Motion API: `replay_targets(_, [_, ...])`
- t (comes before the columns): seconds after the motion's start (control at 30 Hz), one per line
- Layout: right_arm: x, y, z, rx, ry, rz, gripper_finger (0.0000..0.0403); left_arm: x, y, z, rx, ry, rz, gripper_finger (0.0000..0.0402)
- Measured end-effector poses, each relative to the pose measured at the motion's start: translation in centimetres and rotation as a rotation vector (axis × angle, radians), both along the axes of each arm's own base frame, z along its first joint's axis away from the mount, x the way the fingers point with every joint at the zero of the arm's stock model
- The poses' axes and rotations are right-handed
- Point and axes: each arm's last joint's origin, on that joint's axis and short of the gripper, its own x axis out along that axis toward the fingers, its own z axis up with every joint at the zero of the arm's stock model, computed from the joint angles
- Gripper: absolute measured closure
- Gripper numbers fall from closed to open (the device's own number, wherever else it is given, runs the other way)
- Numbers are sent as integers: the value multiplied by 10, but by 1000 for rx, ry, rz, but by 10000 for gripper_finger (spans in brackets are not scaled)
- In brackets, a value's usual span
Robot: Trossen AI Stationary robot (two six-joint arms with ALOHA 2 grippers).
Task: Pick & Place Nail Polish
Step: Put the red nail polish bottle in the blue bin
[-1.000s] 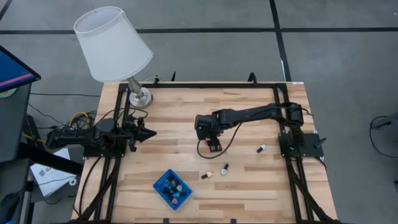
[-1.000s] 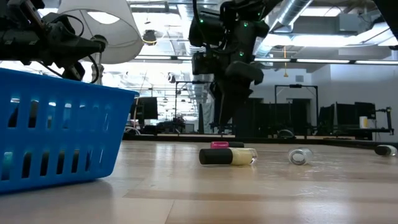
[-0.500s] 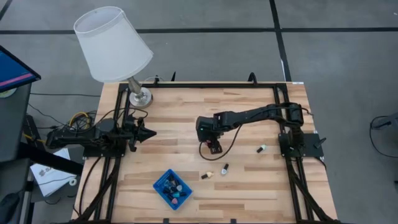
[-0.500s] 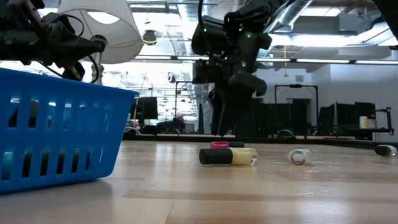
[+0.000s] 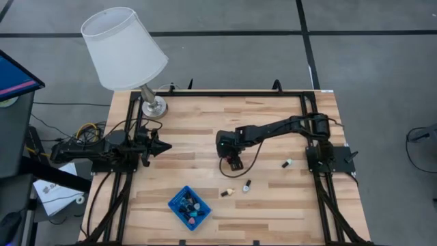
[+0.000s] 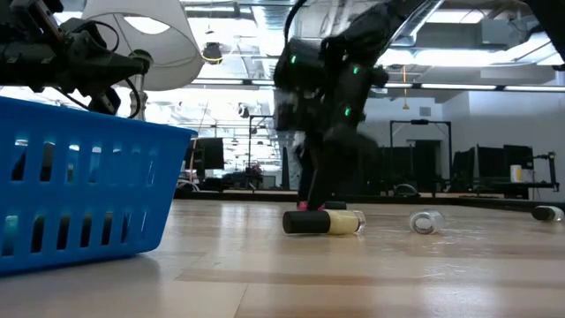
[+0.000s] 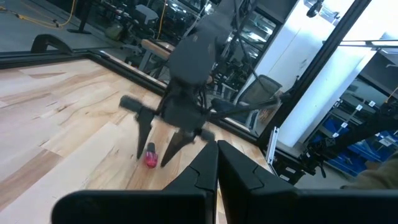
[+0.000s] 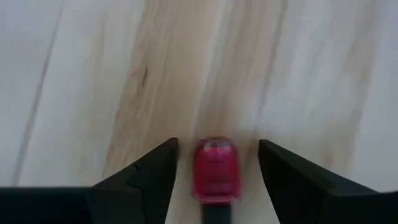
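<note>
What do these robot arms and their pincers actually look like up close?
Both arms are dark, built of jointed segments, with thin black cables looping alongside. The right gripper has two slim, tapered dark fingers under a blocky wrist that shows small green lights. The left gripper ends in a pointed black tip, and its arm sits on a black frame.

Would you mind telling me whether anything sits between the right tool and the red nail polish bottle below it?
Nothing visible does: the red bottle lies on bare wood between the open fingers of the right tool.
</note>
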Motion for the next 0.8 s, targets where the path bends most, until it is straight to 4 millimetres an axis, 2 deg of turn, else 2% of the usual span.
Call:
replay_targets(0.17, [2,1,-14,13,56,1,188,0,0,0,0,0,0,401])
replay_targets(0.37, [4,0,-17,28,106,-23,200,0,0,0,0,0,0,401])
replay_targets(0.8, [4,2,-17,34,114,-23,294,0,0,0,0,0,0,401])
